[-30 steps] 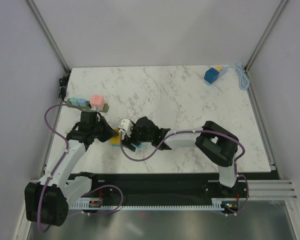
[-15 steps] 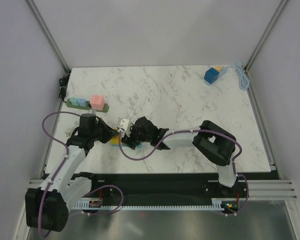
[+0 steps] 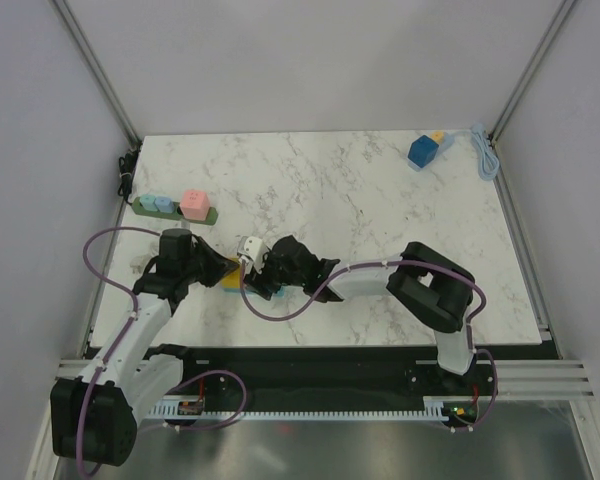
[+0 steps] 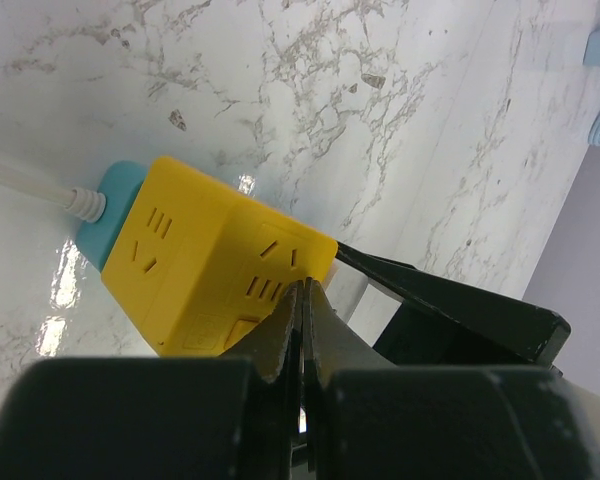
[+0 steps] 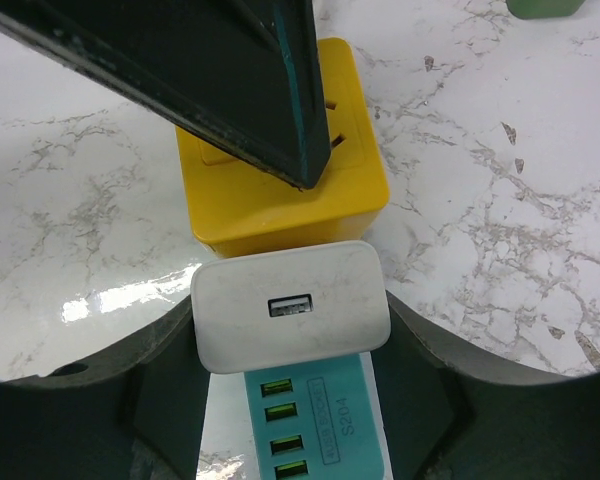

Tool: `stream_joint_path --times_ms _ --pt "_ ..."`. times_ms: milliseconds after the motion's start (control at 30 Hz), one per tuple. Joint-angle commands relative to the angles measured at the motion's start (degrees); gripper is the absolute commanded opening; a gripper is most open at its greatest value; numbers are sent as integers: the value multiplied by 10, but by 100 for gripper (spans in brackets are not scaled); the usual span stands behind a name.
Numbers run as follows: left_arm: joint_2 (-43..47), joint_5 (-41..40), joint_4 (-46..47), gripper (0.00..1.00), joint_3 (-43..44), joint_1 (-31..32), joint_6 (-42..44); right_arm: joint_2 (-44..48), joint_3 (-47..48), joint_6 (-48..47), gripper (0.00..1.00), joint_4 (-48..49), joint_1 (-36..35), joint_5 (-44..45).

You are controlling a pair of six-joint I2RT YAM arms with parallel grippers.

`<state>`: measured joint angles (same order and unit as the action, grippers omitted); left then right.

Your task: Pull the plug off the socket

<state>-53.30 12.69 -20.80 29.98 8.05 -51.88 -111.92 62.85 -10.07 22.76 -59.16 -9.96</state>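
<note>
plug (image 5: pixel 290 305), a white usb charger block, sits seated in the yellow socket (image 5: pixel 270 200) at that cube's 3 o'clock face, toward 8 o'clock on the marble table (image 3: pixel 380 220). right gripper (image 5: pixel 292 335) is clamped on its two flat sides. left gripper (image 4: pixel 302 300), jaws pressed together, bears tip-down on the socket. the plug looks light, rigid and glossy, so probably slippery. the socket also looks light and would likely lift unless pinned.

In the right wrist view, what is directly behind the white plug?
The yellow socket cube sits right against it, with the left gripper, jaws shut, resting on the cube's top. The white plug covers its own pins and the outlet that they enter.
</note>
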Motion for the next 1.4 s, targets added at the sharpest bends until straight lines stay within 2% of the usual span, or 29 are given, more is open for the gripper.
stream_joint_path --times_ms 0,100,367,667,1133,1367 --pt "-27 -52 -117 2 -46 0 13 52 -15 36 0 88 0 19" --pt "-23 -50 -116 2 -47 1 13 59 -29 37 0 117 4 12" --pt "-22 -47 -116 2 -46 1 18 55 -11 41 0 118 4 -2" --pt "-35 -45 -115 2 -46 1 19 52 33 29 0 55 4 -9" --pt "-32 -38 -115 2 -48 2 19 39 85 35 0 12 -2 -20" --pt "-30 -35 -115 2 -46 2 21 78 71 42 0 -25 -2 27"
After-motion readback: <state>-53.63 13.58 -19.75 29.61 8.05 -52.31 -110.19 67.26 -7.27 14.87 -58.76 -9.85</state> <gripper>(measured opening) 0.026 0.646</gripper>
